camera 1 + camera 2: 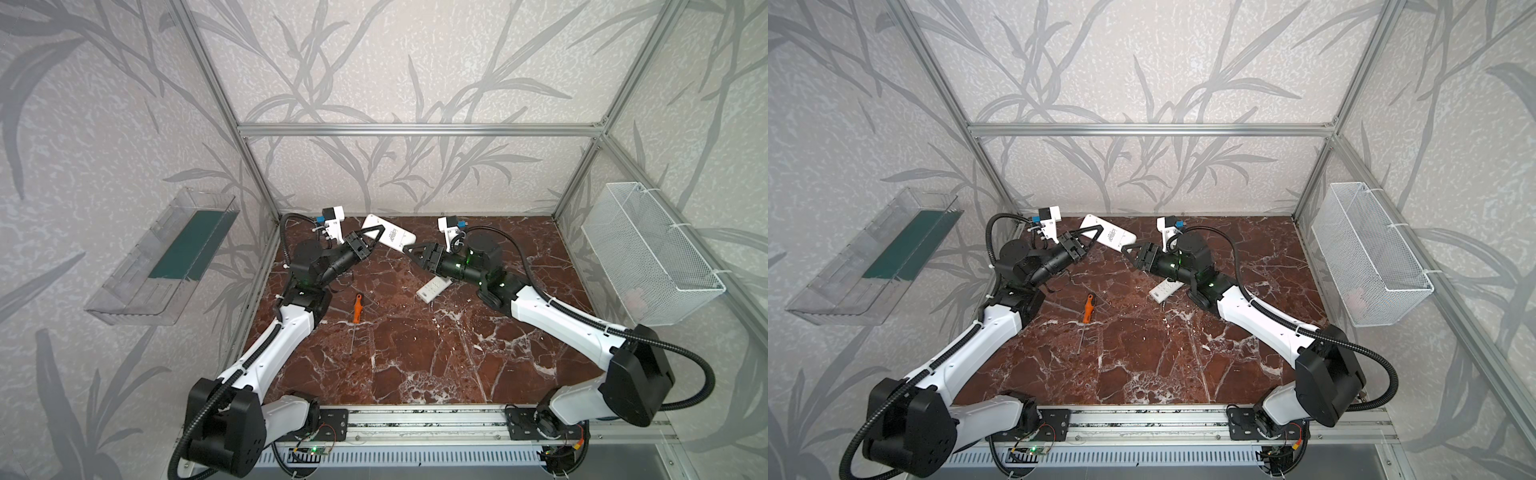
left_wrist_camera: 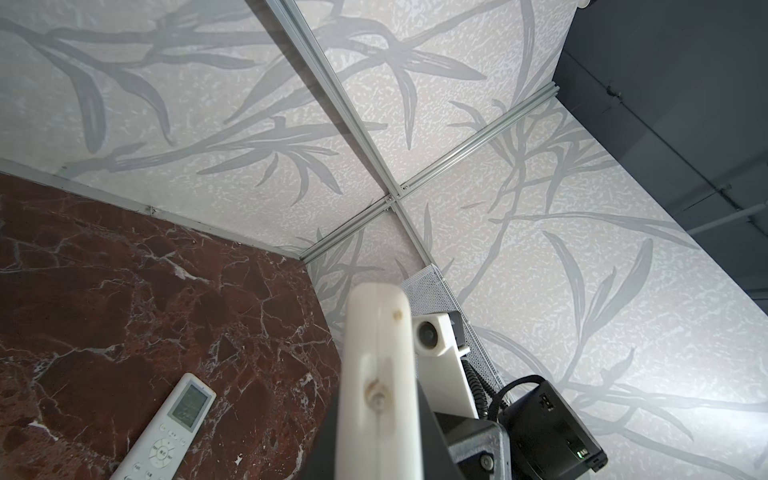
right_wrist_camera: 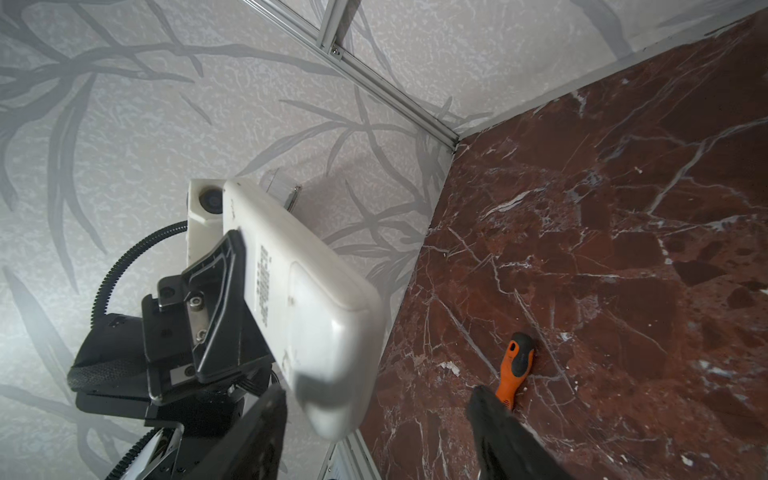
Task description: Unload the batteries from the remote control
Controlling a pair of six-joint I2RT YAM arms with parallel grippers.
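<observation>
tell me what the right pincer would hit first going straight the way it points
Most likely the free end of the white remote held up by the left pincer. The open right pincer aims at it; the right wrist view shows that end just ahead of its fingers, though depth is unclear.

I see my left arm and right arm built alike: glossy white shells between chunky matte-black joint housings, with small green lights glowing on the wrist motors. A black ribbed hose runs along each arm, held by white zip ties. Each wrist carries a white camera block with a blue plug. My left claw and right claw are black, with triangular open-frame fingers and silver screws.
</observation>
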